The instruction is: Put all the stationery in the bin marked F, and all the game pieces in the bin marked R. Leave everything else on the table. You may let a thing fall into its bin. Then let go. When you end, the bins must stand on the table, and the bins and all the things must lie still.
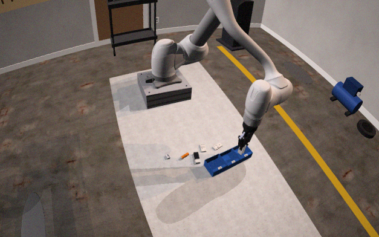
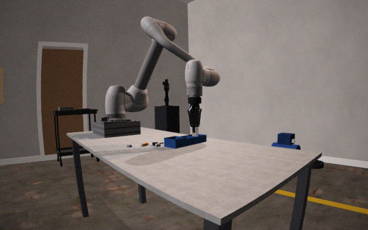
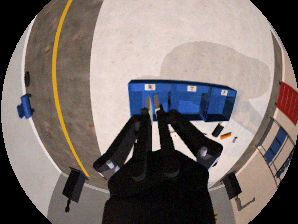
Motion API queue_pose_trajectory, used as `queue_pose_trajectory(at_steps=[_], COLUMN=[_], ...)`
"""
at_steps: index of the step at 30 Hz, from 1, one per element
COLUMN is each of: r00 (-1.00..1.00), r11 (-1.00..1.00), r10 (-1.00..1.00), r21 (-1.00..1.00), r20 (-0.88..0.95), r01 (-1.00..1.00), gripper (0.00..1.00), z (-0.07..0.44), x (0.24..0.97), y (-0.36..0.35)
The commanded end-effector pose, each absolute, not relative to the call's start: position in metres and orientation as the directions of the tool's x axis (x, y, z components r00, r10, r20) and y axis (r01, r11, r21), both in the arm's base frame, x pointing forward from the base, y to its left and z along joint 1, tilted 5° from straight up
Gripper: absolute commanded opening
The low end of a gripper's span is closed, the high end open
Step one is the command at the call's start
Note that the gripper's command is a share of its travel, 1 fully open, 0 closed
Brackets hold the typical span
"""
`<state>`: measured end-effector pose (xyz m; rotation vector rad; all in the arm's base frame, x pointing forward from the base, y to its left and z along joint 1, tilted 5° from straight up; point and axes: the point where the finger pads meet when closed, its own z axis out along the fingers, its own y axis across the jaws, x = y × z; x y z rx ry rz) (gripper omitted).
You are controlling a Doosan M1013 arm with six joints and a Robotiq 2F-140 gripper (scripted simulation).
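My gripper [image 1: 242,152] [image 2: 195,135] [image 3: 153,101] is shut, its fingertips down in the end compartment of the joined blue bins [image 1: 216,172] [image 2: 180,143] [image 3: 172,88]. I see nothing clearly held; the gap is narrow. The three bins stand in a row, each with a small white label whose letter is too blurred to read surely. Two white dotted pieces, like dominoes, lie behind the bins: one [image 1: 202,147] left, one [image 1: 217,146] right. A black-and-white block [image 1: 196,158] [image 3: 217,130], an orange stick [image 1: 184,155] [image 2: 145,144] [image 3: 226,135] and a small grey piece [image 1: 167,156] [image 2: 129,145] [image 3: 235,140] lie left of them.
The bins and loose things are on the pale table [image 1: 184,130] [image 2: 229,164]. The arm's dark base block [image 1: 169,98] [image 2: 121,129] stands at the table's far end. The loose things lie between the base and the bins, towards the left edge.
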<state>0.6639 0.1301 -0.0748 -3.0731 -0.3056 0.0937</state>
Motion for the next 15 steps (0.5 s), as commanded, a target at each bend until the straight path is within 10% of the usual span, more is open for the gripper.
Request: queue_pose_trajectory(at_steps=[1,15], r00=[0.979,0.979], r11=[-0.979,-0.979], r10=[0.198,0.198], r21=[-0.058,-0.058], r20=[-0.055,-0.055], r01=[0.195,0.195], gripper=[0.05,0.05], z=[-0.070,-0.054], x=[0.664,0.665], y=[0.130,0.129])
